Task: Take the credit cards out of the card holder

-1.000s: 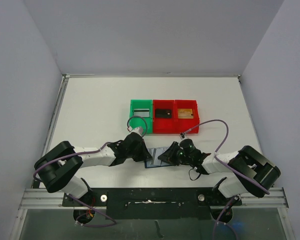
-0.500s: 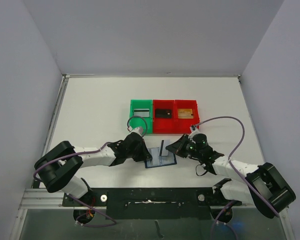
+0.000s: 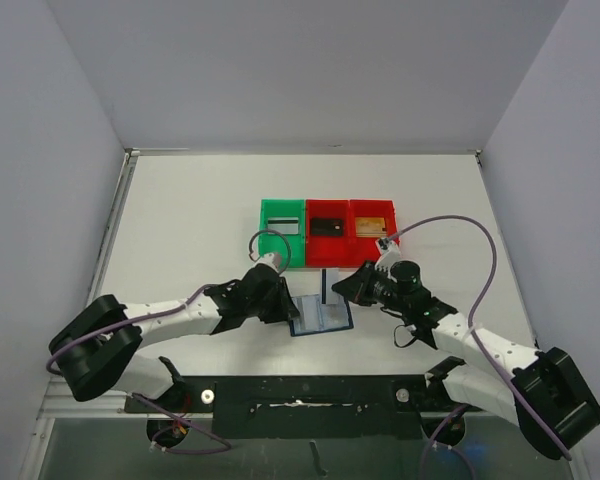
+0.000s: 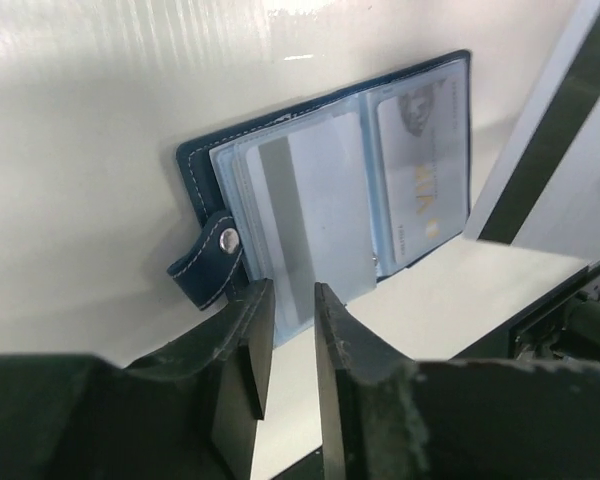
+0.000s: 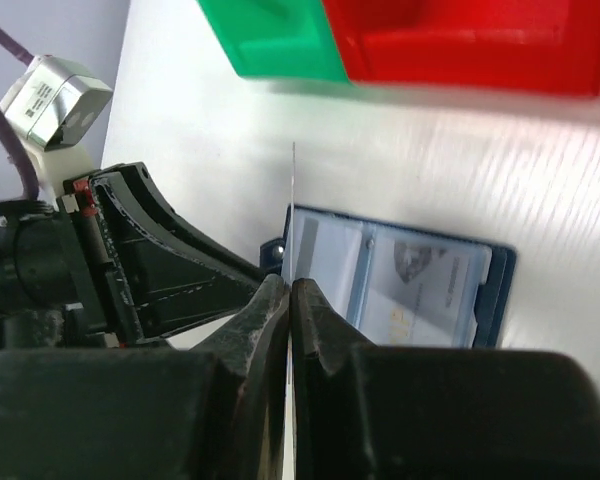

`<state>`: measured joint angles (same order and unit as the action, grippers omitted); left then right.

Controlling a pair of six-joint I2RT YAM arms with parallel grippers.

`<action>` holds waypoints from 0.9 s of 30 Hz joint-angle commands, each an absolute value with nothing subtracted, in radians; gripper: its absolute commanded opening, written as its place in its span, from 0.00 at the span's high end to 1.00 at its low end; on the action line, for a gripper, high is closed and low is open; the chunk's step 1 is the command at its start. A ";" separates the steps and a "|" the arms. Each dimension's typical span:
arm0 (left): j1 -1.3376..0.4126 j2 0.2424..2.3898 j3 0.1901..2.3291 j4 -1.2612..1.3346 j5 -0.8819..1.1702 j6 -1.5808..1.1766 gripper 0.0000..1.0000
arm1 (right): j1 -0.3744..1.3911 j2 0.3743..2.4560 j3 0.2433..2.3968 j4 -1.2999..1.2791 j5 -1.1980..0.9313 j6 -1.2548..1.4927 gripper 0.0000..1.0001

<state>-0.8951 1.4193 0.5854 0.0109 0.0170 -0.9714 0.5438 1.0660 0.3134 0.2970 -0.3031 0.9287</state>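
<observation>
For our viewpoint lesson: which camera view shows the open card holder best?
Left wrist: the card holder looks large, pockets and snap strap clear. Right wrist shows it partly behind the right gripper; top external shows it small.

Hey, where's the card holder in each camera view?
Top external: card holder lower centre, lying open.
Left wrist: card holder upper centre, just beyond the pincer tips.
Right wrist: card holder centre right, below the red bin.
Shared landmark: the left pincer, right beside it.
</observation>
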 commanded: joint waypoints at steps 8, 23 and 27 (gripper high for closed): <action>-0.780 1.070 0.603 -0.175 -0.108 -0.880 0.52 | 0.740 0.866 0.384 0.465 -0.100 0.100 1.00; -0.275 0.976 0.940 -0.637 -0.025 -0.548 0.28 | 0.746 1.193 0.713 0.346 -0.125 -0.308 1.00; -0.121 0.972 0.972 -0.668 0.008 -0.457 0.28 | 0.737 1.293 0.834 0.290 -0.103 -0.327 1.00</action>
